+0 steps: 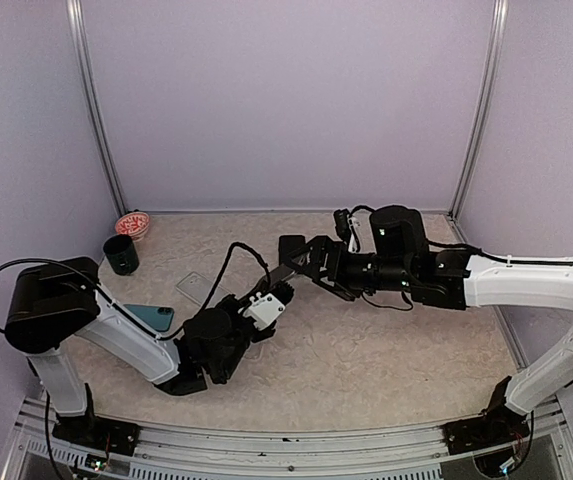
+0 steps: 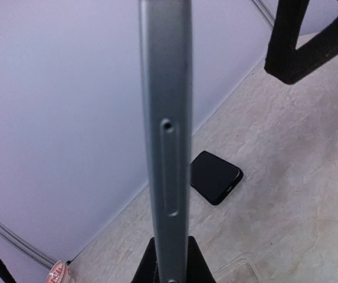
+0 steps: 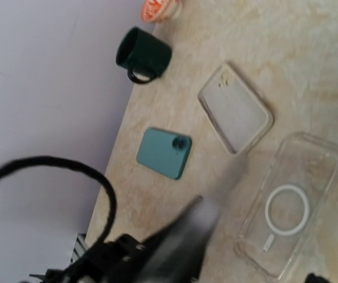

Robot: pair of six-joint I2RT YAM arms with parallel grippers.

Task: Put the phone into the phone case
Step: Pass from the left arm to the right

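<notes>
My left gripper (image 2: pixel 170 259) is shut on the bottom end of a grey phone (image 2: pixel 166 118), held edge-on above the table. In the top view this gripper (image 1: pixel 276 290) holds the phone (image 1: pixel 283 271) just below my right gripper (image 1: pixel 301 262), whose jaws look open and apart from the phone. The phone is a grey blur in the right wrist view (image 3: pixel 186 236). A clear case with a white ring (image 3: pixel 289 206) lies flat under it. A frosted clear case (image 3: pixel 235 109) lies beside that one, also in the top view (image 1: pixel 198 290).
A teal phone (image 1: pixel 151 317) lies at the left, with a dark green mug (image 1: pixel 121 255) and a red-white dish (image 1: pixel 132 224) behind it. A black phone-shaped object (image 2: pixel 216 177) lies near the back wall. The left arm's cable (image 3: pixel 92 177) hangs close by.
</notes>
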